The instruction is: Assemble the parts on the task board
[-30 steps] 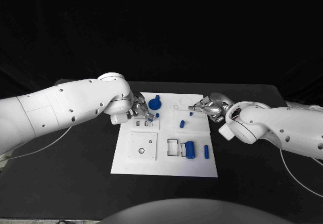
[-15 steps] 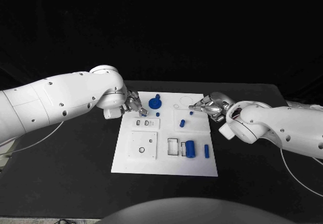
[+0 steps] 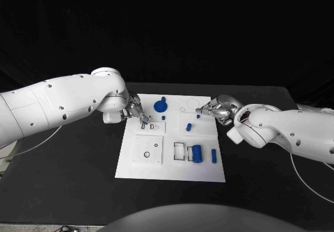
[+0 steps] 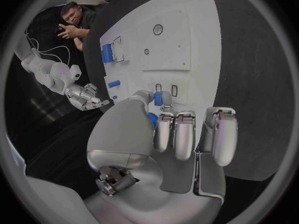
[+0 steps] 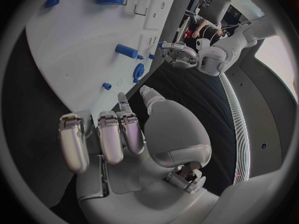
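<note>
The left hand point(image 3: 136, 112) pinches a small blue part point(image 4: 158, 98) at its fingertips, just beside the two small slots point(image 3: 146, 127) on the board point(image 3: 174, 164), slots lying just ahead; the right hand point(image 3: 217, 110), empty, hovers farther off

We saw a matte black rectangular table point(image 3: 83, 179) carrying everything. Directly on it lay one thing, a flat white rectangular task board point(image 3: 157, 169), set near the table's middle and reaching from close to the far edge toward the near edge, its long sides running front to back. Bare black tabletop showed on both sides of the board and along the near edge. The far corners faded into darkness.
</note>
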Action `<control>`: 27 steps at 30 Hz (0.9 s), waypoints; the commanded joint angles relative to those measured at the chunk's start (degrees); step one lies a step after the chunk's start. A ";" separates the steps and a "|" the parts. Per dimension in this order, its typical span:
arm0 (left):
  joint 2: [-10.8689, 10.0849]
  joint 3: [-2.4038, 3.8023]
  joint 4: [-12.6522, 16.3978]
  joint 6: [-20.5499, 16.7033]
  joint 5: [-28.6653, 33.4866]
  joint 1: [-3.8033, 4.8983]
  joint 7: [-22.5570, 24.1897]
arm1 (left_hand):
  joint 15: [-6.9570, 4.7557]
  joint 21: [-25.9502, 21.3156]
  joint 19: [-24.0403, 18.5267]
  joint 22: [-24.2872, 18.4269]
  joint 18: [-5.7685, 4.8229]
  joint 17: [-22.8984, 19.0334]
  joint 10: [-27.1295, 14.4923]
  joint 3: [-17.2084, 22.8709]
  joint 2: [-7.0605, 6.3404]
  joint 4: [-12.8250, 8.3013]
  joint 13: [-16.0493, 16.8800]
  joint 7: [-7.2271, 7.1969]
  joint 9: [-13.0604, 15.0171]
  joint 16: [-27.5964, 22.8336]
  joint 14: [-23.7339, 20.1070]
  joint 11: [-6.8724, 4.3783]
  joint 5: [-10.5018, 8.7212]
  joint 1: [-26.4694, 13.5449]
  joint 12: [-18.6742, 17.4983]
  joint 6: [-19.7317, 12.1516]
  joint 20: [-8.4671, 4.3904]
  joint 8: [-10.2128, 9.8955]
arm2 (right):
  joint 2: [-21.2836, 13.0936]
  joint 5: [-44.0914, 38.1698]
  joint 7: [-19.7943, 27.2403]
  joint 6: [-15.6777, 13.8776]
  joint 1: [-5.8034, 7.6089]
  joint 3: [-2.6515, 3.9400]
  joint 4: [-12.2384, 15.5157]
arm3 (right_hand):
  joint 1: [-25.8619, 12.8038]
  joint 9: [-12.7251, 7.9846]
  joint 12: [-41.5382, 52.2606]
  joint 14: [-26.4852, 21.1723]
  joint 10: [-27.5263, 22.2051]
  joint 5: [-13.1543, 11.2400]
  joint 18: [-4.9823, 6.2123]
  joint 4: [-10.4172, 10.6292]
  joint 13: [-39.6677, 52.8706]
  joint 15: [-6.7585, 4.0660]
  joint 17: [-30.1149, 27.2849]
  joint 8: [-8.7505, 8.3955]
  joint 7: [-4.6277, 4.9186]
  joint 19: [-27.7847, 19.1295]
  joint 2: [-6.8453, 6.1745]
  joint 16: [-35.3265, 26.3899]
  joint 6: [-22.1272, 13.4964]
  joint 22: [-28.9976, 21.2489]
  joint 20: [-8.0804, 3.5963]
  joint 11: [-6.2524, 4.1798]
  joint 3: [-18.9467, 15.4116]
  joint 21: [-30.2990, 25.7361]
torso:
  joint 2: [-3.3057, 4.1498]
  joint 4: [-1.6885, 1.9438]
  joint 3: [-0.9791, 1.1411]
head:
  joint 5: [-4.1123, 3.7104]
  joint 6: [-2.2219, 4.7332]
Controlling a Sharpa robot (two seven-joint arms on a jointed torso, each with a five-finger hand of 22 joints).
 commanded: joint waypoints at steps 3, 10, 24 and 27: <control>0.46 -0.05 0.02 3.45 0.16 0.12 -3.41 | -0.49 0.14 5.82 15.10 -0.43 15.08 6.06 0.07 -0.10 0.30 15.09 -0.02 0.04 0.15 5.97 -0.38 0.09 -0.40 0.14 0.40 -0.42 -0.18 | 0.07 -0.49 -0.05 0.57 -0.05 -0.02 -0.01 | 0.29 0.06 0.23 5.87 6.01 0.26 -0.39 0.01 15.09 0.41 15.06 0.16 0.15 6.01 0.21 0.23 -0.29 15.06 0.56 0.32 -0.36 0.26 | 0.00 -0.05 0.03 | 0.03 0.02; 0.86 -0.10 -0.26 4.02 0.18 0.11 -3.52 | -0.53 0.14 5.82 15.10 -0.43 15.08 6.06 0.36 0.11 0.18 15.09 -0.15 0.02 0.15 5.97 -0.48 0.54 -0.21 0.14 0.56 -0.44 -0.40 | 0.08 -0.49 -0.06 0.59 -0.06 -0.02 -0.05 | 0.29 0.06 0.23 5.87 6.01 0.26 -0.39 0.01 15.09 0.41 15.06 0.16 0.15 6.01 0.21 0.23 -0.29 15.06 0.56 0.32 -0.36 0.26 | 0.00 -0.05 0.02 | -0.03 0.02; 2.69 -0.14 -1.34 4.56 0.19 0.07 -3.75 | -0.54 0.14 5.82 15.10 -0.43 15.08 6.06 0.38 0.10 0.19 15.09 -0.16 0.02 0.15 5.97 -0.49 0.68 -0.23 0.14 0.61 -0.45 -0.45 | 0.31 -0.49 0.07 0.53 -0.21 -0.03 -0.10 | 0.29 0.06 0.23 5.87 6.01 0.26 -0.39 0.01 15.09 0.41 15.06 0.16 0.15 6.01 0.21 0.23 -0.29 15.06 0.56 0.32 -0.36 0.26 | 0.00 -0.05 0.01 | 0.01 0.26; 3.01 -0.15 -1.53 4.73 0.19 0.06 -3.91 | -0.55 0.14 5.82 15.10 -0.43 15.08 6.06 0.48 0.17 0.17 15.09 -0.19 0.03 0.15 5.97 -0.52 0.80 -0.15 0.14 0.65 -0.45 -0.49 | 0.36 -0.49 0.11 0.49 -0.22 -0.03 -0.08 | 0.29 0.06 0.23 5.87 6.01 0.26 -0.39 0.01 15.09 0.41 15.06 0.16 0.15 6.01 0.21 0.23 -0.29 15.06 0.56 0.32 -0.36 0.26 | 0.00 -0.05 0.01 | -0.01 0.26</control>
